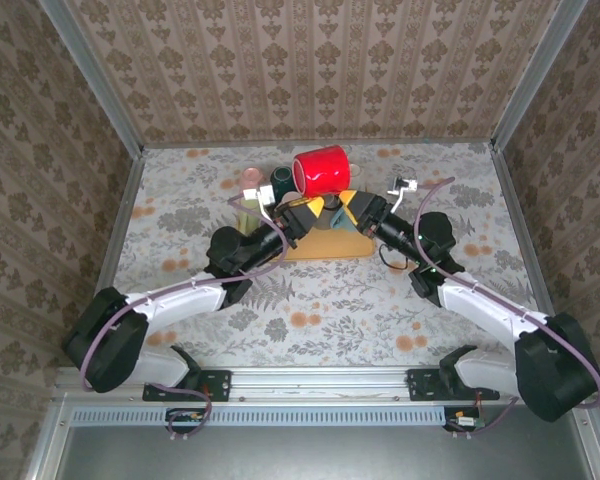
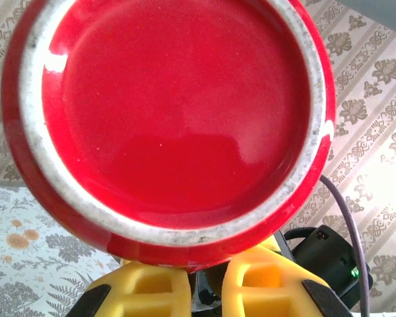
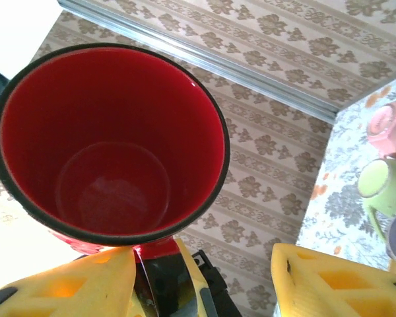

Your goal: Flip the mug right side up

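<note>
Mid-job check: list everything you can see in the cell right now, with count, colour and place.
red mug: one, red, lifted off the table, lying sideways between the grippers.
pink cup: one, pink, far side of the table, left of the mug.
dark cup: one, dark green, beside the pink cup.
light green cup: one, light green, just nearer than the pink cup.
yellow flat piece: one, yellow, on the table beneath the grippers; I cannot tell what it is.
table: one, floral pattern.
left gripper: yellow fingers shut on the red mug.
right gripper: yellow fingers open, by the mug's rim.
</note>
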Tool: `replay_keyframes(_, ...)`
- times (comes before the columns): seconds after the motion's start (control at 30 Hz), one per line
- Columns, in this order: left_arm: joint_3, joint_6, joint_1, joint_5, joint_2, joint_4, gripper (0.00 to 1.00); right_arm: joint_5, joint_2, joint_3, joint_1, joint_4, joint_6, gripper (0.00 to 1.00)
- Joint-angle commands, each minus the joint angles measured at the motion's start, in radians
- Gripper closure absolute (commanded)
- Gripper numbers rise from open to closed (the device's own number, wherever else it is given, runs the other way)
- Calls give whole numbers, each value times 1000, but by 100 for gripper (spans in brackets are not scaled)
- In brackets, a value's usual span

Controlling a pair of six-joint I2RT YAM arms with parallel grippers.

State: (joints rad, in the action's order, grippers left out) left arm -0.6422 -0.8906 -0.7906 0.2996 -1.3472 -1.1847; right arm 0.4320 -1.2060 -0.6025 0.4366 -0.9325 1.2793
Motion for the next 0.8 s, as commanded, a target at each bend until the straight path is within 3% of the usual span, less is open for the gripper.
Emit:
replay_keyframes(0.0,-14,10,-6,-6,41,-132,100,27,-29,-15,10,-218,71,46)
replay_keyframes(0.37,-16,-2,-14,-33,31,-130,100,59,-115,-60,59,-351,131,54)
replay_keyframes(0.77,-14,-24,-27,-24,-2,-129,100,40,-14,-50,62,-201,20,88)
